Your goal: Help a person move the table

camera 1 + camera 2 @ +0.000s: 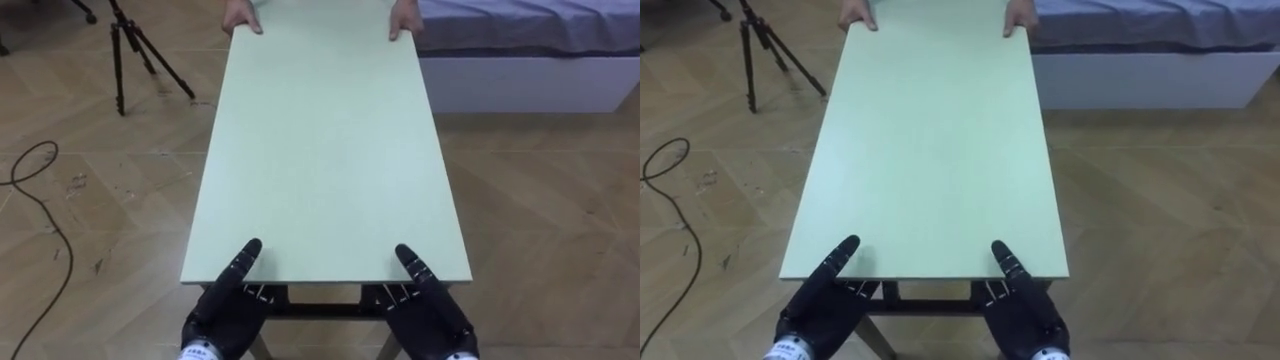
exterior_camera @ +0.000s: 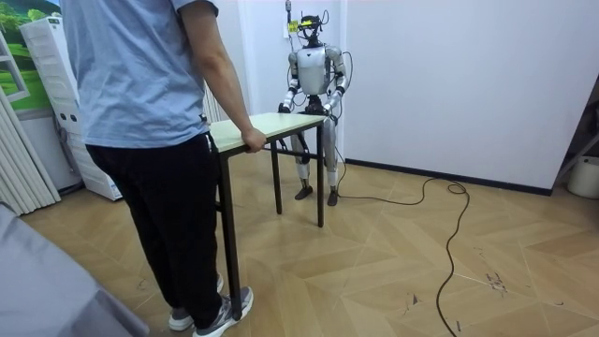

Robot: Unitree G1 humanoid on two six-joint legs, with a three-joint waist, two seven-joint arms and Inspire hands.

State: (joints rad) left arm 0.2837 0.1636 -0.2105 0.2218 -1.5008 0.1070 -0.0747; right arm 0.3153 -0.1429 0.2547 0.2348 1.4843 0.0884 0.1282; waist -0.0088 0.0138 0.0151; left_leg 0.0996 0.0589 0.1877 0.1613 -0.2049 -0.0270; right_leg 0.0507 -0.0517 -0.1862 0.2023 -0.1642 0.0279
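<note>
A long table with a pale green top (image 1: 325,150) and dark legs stretches away from me. My left hand (image 1: 222,310) and right hand (image 1: 428,312) are closing on its near short edge, each with the thumb lying on the top and the fingers tucked beneath. A person's two hands (image 1: 243,20) grip the far short edge. In the room view the person (image 2: 150,112) stands in the foreground with a hand on the table's (image 2: 271,124) end, and the robot stands at the other end by the white wall. Whether the legs are off the floor I cannot tell.
A black tripod (image 1: 135,55) stands on the wooden floor left of the table's far end. A bed with a grey cover (image 1: 530,40) lies to the far right. A dark cable (image 1: 35,210) loops at my left and trails across the floor.
</note>
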